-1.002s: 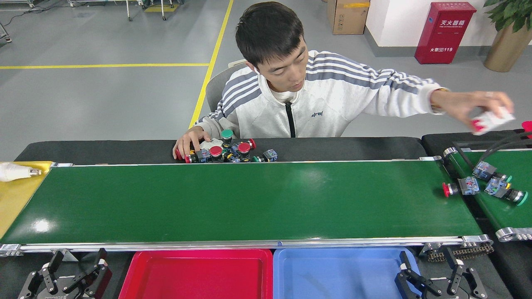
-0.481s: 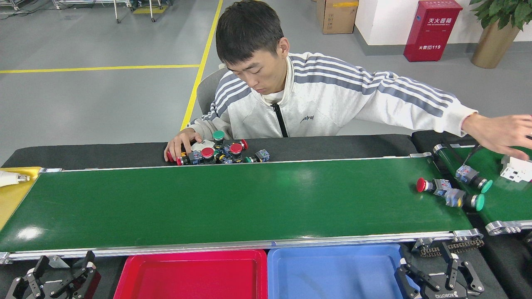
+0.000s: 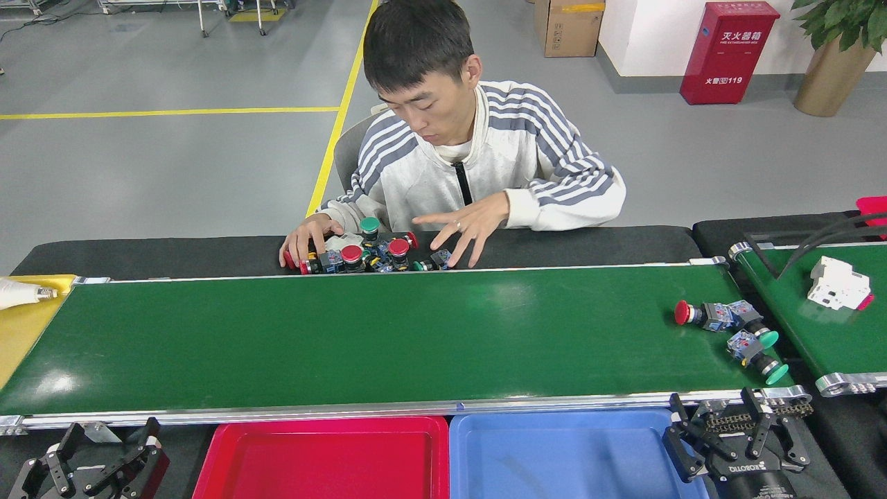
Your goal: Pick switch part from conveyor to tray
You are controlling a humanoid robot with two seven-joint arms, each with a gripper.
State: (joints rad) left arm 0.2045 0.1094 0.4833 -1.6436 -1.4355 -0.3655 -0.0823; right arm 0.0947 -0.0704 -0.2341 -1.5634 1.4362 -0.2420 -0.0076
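— Where are the switch parts now?

— Three of them sit clustered at the right end of the conveyor (image 3: 388, 333): a red-capped switch part (image 3: 700, 314), and just beside it two green-capped switch parts (image 3: 755, 344), the nearer one close to the belt's front rail.

— How would they handle?

— Light, rigid plastic, I'd say. The round caps look smooth and would roll or slip; the squarer blue-grey body behind each cap seems the better place to pinch, across its flat sides. They lie touching, so lifting one may nudge its neighbour.

— And the grippers?

— The right gripper (image 3: 734, 443) sits below the belt's corner, over the edge of the blue tray (image 3: 554, 450), fingers spread wide and empty. The left gripper (image 3: 97, 461) rests low at the far left, also spread and empty, beside the red tray (image 3: 326, 457).

— The surroundings?

— The belt is glossy, probably slick. A person (image 3: 478, 159) sits across the counter (image 3: 589, 242), both hands at a pile of switches (image 3: 371, 253). A white breaker (image 3: 838, 283) lies on the smaller belt (image 3: 804, 312). Grey floor and yellow lines lie beyond.
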